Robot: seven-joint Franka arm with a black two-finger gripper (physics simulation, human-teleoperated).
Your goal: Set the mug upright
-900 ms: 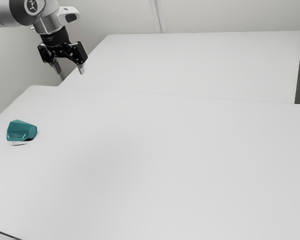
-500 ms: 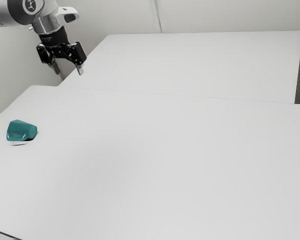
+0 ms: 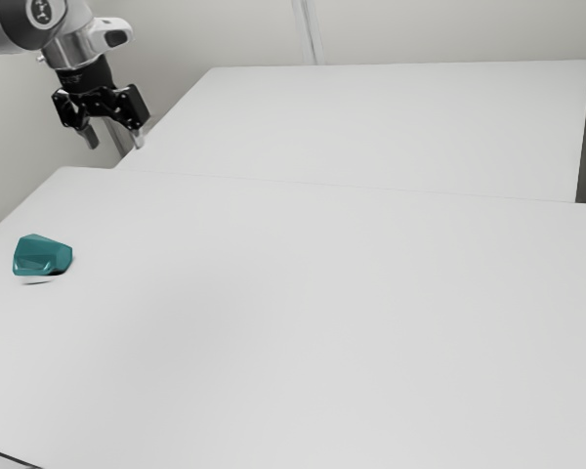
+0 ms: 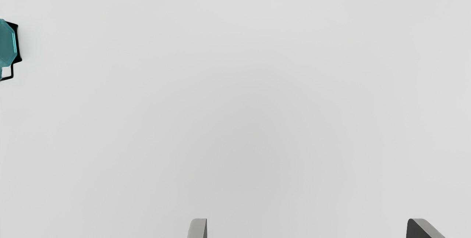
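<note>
Shifted aside, the jaws (parted) hang higher than the mug [image 3: 42, 255], well apart.

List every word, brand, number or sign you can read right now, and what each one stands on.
No word or number can be read.
Round dark badge on the robot arm: a pale symbol, too small to make out.
Teal mug: no lettering on the sides in view.

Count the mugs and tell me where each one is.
1. The teal mug is on the white table, close to the exterior view's left edge. I can't rule out others outside the pictures.
</note>
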